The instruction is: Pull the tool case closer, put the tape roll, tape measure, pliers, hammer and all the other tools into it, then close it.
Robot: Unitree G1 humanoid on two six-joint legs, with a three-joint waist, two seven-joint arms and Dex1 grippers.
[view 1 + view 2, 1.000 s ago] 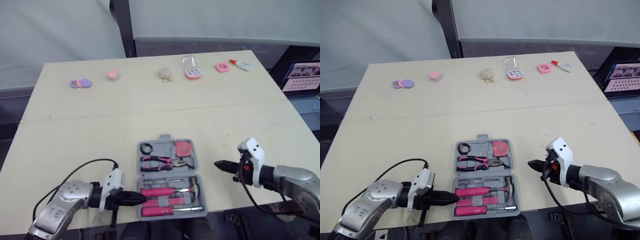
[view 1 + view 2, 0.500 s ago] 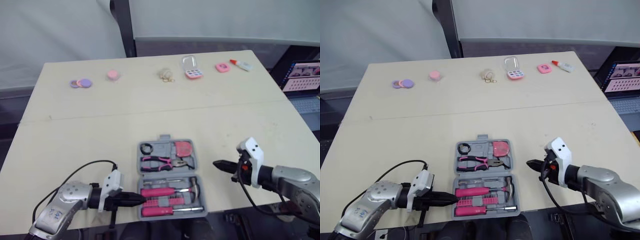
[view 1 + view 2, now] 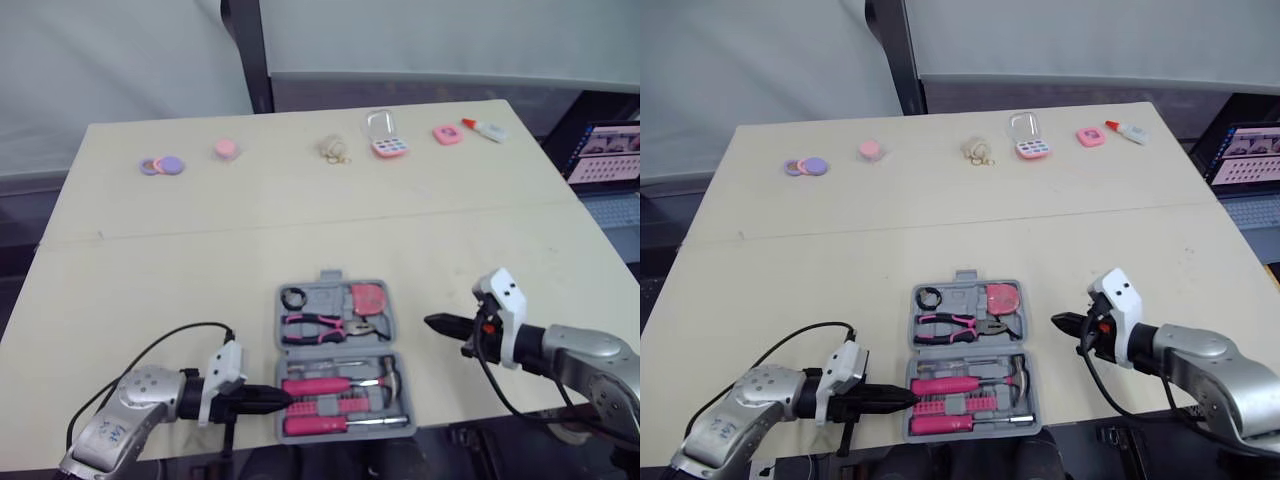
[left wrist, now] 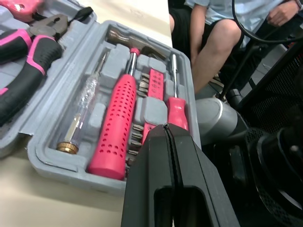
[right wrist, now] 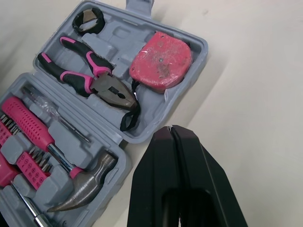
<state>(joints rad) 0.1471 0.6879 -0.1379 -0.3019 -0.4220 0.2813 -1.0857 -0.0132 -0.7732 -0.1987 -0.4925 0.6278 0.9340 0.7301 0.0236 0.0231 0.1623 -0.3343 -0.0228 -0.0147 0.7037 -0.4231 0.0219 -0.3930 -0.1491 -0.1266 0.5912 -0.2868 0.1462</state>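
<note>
Left eye view: the pale desk (image 3: 300,220) spans most of the frame. The grey tool case (image 3: 327,276) lies open at lower centre, near the desk's front edge, with both halves flat.

The left pincer (image 3: 285,397) reaches in from the lower left. Its fingers are pressed together on nothing, and its tip is over the left rim of the case's lower half. Whether it touches the rim cannot be told. The right pincer (image 3: 432,322) sits right of the case and apart from it, likewise closed tight and empty, pointing at the upper half.

In the lower half the pink-handled hammer (image 3: 335,382) lies crosswise in its recess. The upper half holds the pliers (image 3: 320,322) across its middle, the red tape measure (image 3: 369,297) in its upper right corner and the black tape roll (image 3: 292,297) in its upper left.
</note>
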